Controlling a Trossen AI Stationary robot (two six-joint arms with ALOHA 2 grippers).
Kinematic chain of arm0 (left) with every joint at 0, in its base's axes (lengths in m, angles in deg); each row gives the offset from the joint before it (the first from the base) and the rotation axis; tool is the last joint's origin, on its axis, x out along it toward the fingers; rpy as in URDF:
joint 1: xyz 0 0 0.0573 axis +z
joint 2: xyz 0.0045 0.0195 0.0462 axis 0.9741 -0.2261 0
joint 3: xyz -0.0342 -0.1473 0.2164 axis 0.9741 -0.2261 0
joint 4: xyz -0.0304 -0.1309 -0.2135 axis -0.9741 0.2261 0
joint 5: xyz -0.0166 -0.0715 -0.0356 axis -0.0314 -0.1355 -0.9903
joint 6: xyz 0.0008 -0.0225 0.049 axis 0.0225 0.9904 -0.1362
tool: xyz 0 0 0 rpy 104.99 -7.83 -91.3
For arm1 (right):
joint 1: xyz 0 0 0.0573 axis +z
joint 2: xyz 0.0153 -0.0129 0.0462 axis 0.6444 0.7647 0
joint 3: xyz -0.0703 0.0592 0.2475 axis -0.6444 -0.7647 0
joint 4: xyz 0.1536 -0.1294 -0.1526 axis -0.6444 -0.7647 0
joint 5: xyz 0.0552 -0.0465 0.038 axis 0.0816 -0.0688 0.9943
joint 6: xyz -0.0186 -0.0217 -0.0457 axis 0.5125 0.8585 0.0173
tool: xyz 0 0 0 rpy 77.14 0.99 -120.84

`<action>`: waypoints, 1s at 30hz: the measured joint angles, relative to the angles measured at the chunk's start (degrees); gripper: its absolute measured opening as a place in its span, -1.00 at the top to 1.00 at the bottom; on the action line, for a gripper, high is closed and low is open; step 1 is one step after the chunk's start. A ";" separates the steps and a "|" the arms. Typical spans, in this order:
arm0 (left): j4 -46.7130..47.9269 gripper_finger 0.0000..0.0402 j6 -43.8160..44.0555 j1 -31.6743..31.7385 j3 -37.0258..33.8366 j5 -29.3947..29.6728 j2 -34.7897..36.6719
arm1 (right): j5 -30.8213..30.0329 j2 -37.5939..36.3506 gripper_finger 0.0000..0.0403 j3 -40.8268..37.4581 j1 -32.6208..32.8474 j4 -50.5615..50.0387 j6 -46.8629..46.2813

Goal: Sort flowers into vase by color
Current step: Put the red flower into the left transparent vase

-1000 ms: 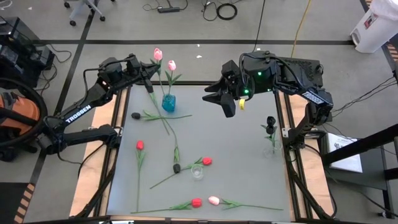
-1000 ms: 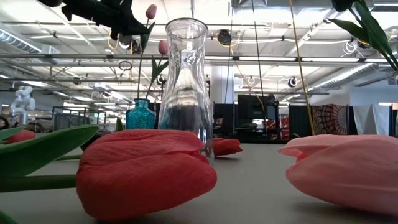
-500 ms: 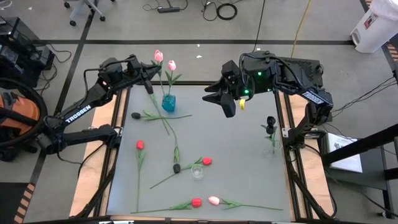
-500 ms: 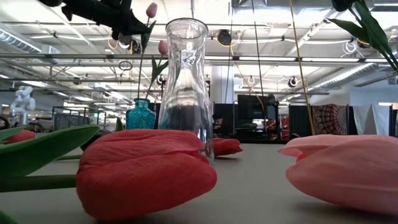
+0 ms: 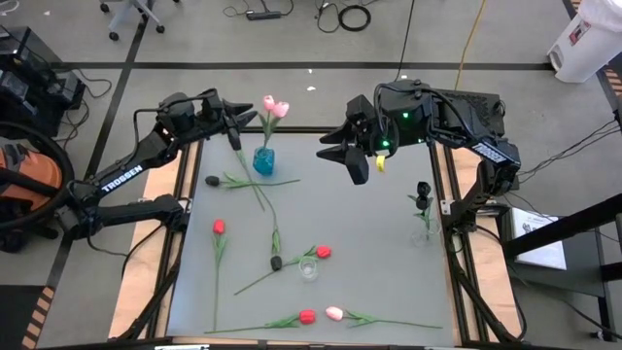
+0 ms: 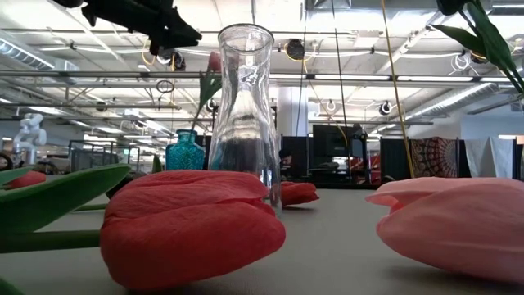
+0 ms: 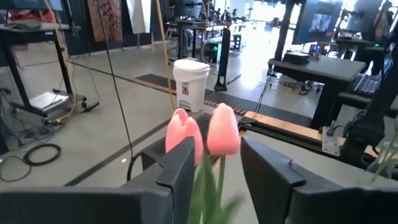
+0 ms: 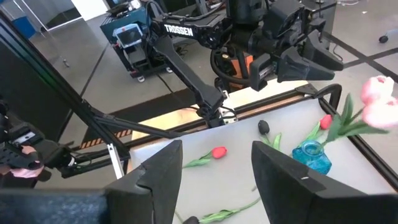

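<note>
Poised at eleven o'clock over the far edge of the bench (image 5: 389, 292): the left gripper (image 5: 246, 118), fingers (image 7: 177, 171) parted and holding nothing, just beside two pink tulips (image 5: 275, 106) that stand in a small blue vase (image 5: 263, 160). Hovering high near one o'clock: the right gripper (image 5: 335, 152), fingers (image 8: 283, 168) likewise spread wide and empty.

Scattered flat across the grey surface: a black tulip (image 5: 213, 181) at ten o'clock, a red tulip (image 5: 219, 227) at nine, a second black bud (image 5: 276, 262) and a red one (image 5: 323, 252) near the centre beside an empty clear vase (image 5: 309, 269), plus a red and pink pair (image 5: 321, 315) at six. Parked at three o'clock: two more black flowers (image 5: 424, 189) upright in a clear vase (image 5: 422, 231) close to the right edge.

Likely very light and springy, these stems, thin and prone to bending or rolling under a pinch; buds probably soft and easily crushed. Best hold judged to be mid-stem, clear of the leaves, where enough length lies flat for a squeeze from above.

Plenty of open surface at four and five o'clock for swinging long stems. Tighter around the blue vase, light enough to tip if nudged, and around the crossed stems at ten o'clock.
</note>
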 joint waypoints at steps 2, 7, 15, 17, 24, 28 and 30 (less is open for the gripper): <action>0.07 0.30 0.11 0.00 0.00 0.02 0.15 | 0.00 0.00 0.08 0.00 0.00 -0.12 0.08; 1.33 0.29 0.13 0.00 0.00 0.06 1.79 | 0.01 0.00 0.08 0.01 0.00 -1.61 0.10; 4.57 0.29 0.69 0.00 0.00 0.13 7.16 | 0.02 0.02 0.08 0.00 0.00 -4.16 0.26; 5.32 0.29 2.34 0.02 0.00 0.16 8.81 | 0.02 0.02 0.08 0.00 0.00 -4.63 0.95; 14.76 0.29 3.99 0.02 0.00 1.23 15.22 | 0.00 0.02 0.08 0.02 0.00 -4.85 3.42; 23.28 0.29 4.68 0.02 0.00 3.42 18.36 | 0.01 0.02 0.08 0.01 0.00 -5.28 3.58; 27.60 0.29 5.83 0.02 0.00 4.05 19.59 | 0.00 0.02 0.08 0.01 -0.01 -5.66 3.58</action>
